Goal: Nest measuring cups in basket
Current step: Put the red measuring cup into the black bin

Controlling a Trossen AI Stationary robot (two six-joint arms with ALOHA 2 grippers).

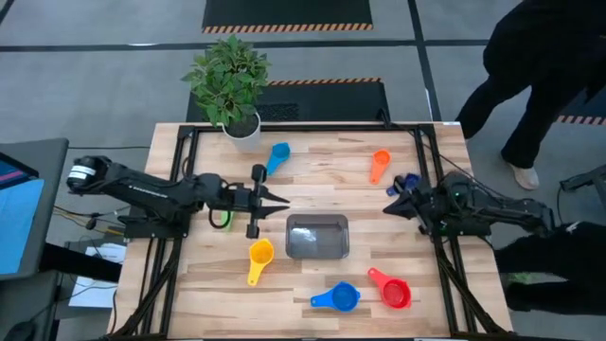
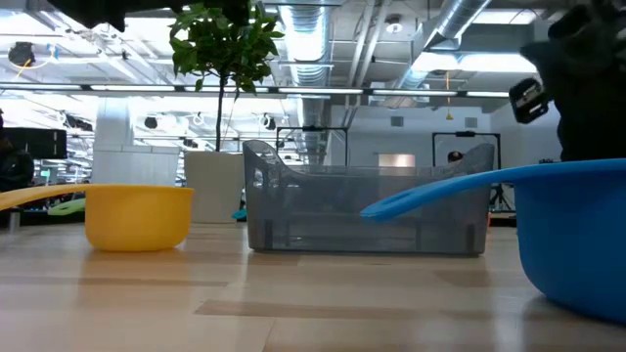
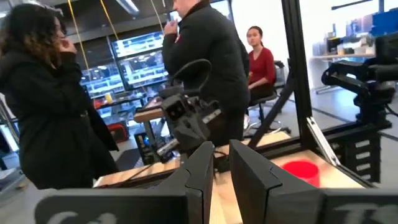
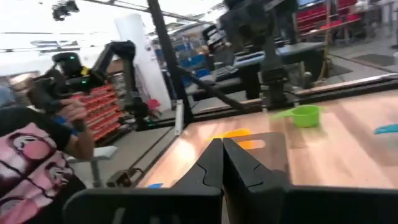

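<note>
The grey basket (image 1: 317,236) stands on the table's middle, with nothing visible inside it. Measuring cups lie scattered around it: light blue (image 1: 277,156), orange (image 1: 380,165), yellow (image 1: 259,255), blue (image 1: 338,298), red (image 1: 393,290), green (image 1: 222,219) and a dark blue one (image 1: 408,181). My left gripper (image 1: 282,200) hovers left of the basket, pointing toward the table's right. Its fingers (image 3: 205,171) are a narrow gap apart with nothing between them. My right gripper (image 1: 388,208) is shut and holds nothing, at the right edge beside the dark blue cup.
A plant in a white pot (image 1: 241,128) stands at the table's far left corner. A black frame rail (image 1: 303,126) runs round the table. People (image 1: 530,85) stand beyond the right side. In the low view the blue cup (image 2: 577,235) is close to the camera.
</note>
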